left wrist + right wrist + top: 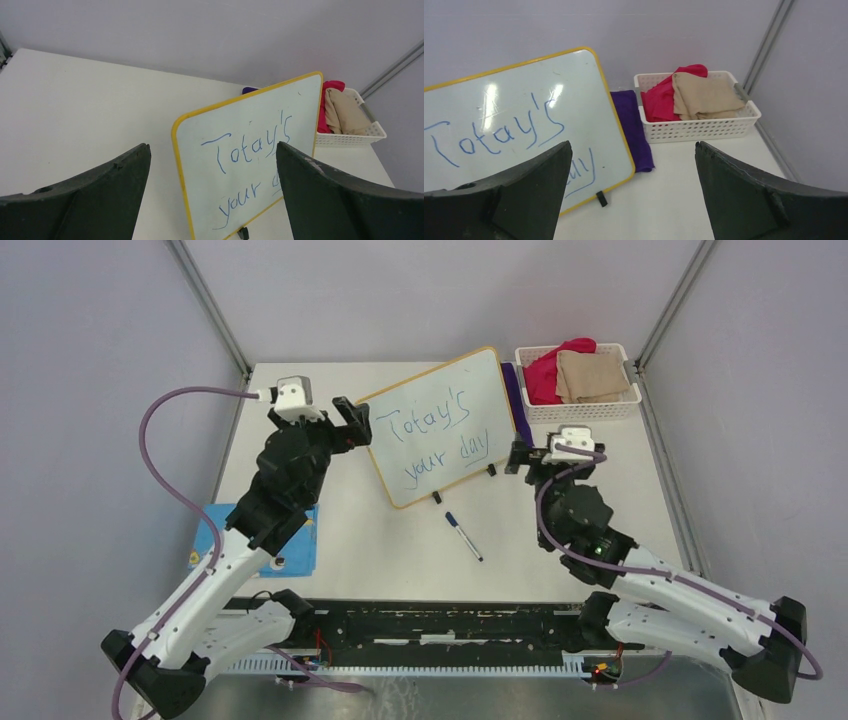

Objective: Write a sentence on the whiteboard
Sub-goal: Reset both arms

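The whiteboard (440, 425) with its yellow-tan frame stands tilted on two small black feet at the middle back of the table. The sentence (432, 435) reads "Totay's your day" in blue marker, on two lines. My left gripper (355, 418) is open just beside the board's left edge and holds nothing. In the left wrist view the whiteboard (250, 165) shows between the spread fingers of that gripper (212, 147). My right gripper (517, 457) is open next to the board's right lower corner. In the right wrist view that gripper (633, 143) is empty, with the whiteboard (514, 125) on its left.
A capped marker pen (463, 536) lies on the table in front of the board. A white basket (578, 408) with red and tan cloths sits at the back right. A purple cloth (631, 125) lies between board and basket. A blue booklet (207, 536) lies under the left arm.
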### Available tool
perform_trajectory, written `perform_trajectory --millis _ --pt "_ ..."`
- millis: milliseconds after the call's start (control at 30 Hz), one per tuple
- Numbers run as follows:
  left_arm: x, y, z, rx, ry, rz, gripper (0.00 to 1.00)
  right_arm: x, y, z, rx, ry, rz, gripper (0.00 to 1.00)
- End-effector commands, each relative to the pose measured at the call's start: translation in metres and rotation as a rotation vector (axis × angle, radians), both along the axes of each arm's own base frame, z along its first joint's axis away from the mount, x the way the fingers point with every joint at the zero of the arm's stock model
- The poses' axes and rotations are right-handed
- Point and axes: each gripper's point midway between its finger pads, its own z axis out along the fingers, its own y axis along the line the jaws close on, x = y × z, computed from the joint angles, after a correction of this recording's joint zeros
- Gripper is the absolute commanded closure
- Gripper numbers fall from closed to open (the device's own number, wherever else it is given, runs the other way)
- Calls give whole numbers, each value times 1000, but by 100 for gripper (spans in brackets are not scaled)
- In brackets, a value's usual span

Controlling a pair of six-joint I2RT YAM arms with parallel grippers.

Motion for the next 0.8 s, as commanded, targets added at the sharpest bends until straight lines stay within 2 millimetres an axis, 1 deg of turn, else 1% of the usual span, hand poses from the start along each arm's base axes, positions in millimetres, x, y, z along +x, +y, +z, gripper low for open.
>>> perform_trajectory --millis 0,67,100,133,233,433,600,767 --pt "-8 10 26 26 -172 -3 0 -16 -24 6 -59 -133 21 2" --pt "-10 10 13 24 -138 -8 0 -20 -23 -8 -68 -131 62 2" --pt "-11 8 8 25 -127 -16 0 -22 -26 -13 -61 -129 61 2" --pt "-13 5 5 29 -124 -26 0 -23 -28 -18 -59 -121 56 2" --pt "-18 -2 2 52 -128 -42 0 -23 -28 -27 -70 -105 60 2" --pt "-18 -5 -3 82 -115 -40 0 -25 -26 -24 -75 -134 88 2" --pt "-18 -5 -6 94 -111 -39 0 -25 -25 -27 -81 -136 86 2" --pt "-19 -9 -9 96 -109 -51 0 -22 -24 -31 -82 -128 77 2"
